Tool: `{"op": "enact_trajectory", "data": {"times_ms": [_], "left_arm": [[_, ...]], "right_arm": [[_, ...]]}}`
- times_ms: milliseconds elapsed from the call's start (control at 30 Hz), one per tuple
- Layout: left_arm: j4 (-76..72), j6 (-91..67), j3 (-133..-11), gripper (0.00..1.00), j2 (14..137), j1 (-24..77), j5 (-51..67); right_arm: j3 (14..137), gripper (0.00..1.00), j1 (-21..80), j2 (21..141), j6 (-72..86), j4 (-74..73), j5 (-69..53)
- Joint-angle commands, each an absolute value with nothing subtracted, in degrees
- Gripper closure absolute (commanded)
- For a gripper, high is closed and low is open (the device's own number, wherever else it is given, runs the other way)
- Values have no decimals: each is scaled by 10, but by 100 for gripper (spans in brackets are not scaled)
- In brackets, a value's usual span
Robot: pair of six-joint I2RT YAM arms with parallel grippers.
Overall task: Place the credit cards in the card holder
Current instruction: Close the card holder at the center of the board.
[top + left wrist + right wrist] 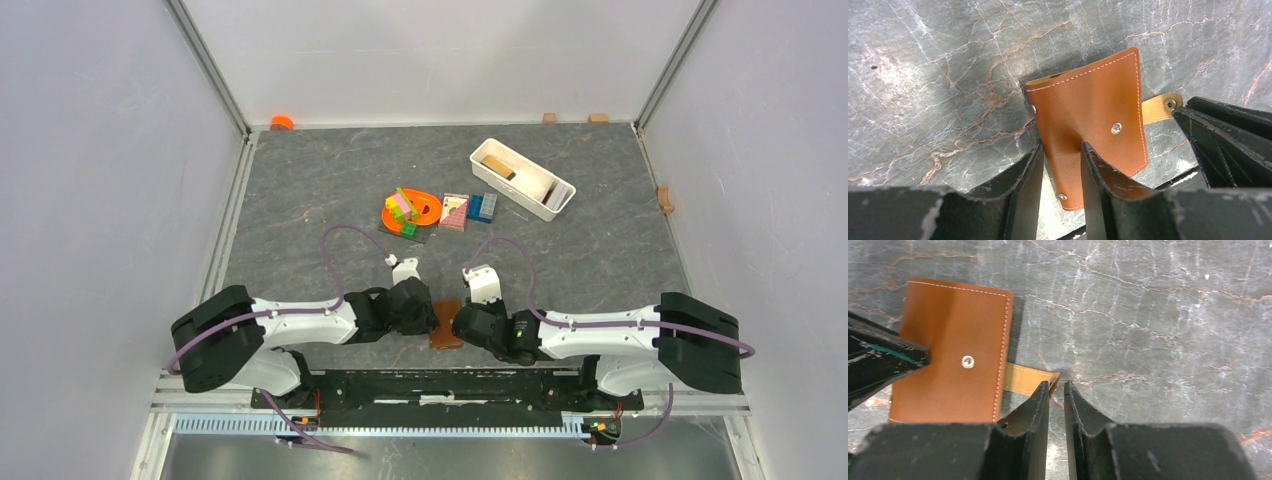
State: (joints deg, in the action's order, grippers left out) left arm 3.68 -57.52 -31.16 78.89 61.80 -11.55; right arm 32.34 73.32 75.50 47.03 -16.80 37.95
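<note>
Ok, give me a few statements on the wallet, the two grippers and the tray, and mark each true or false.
1. The card holder lies between the two grippers. True.
2. Its strap is snapped shut. False: it sticks out loose to one side.
3. The left gripper straddles one edge of the card holder. True.
4. The right gripper hovers over the white tray. False: its tips are at the strap's end, and the tray stands far off at the back right.
5. The white tray holds a tan item. True.
</note>
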Motion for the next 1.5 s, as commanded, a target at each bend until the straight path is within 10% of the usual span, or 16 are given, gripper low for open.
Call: {"op": "enact_trajectory", "data": {"times_ms": [0,433,700,1233,1467], "left_arm": [[139,-560,-296,60,821,626,-148],[143,-556,-312,60,833,635,-146],[144,-557,-317,60,832,638,-145],[144,-559,-319,60,835,645,-148],[144,-559,-321,60,839,646,-149]], "right_arm": [[343,78,733,754,490,-215,431],[325,75,710,715,482,-189,383],[329,44,690,674,475,-160,324],[384,66,690,733,474,-220,315],[394,59,689,747,463,-208,294]]}}
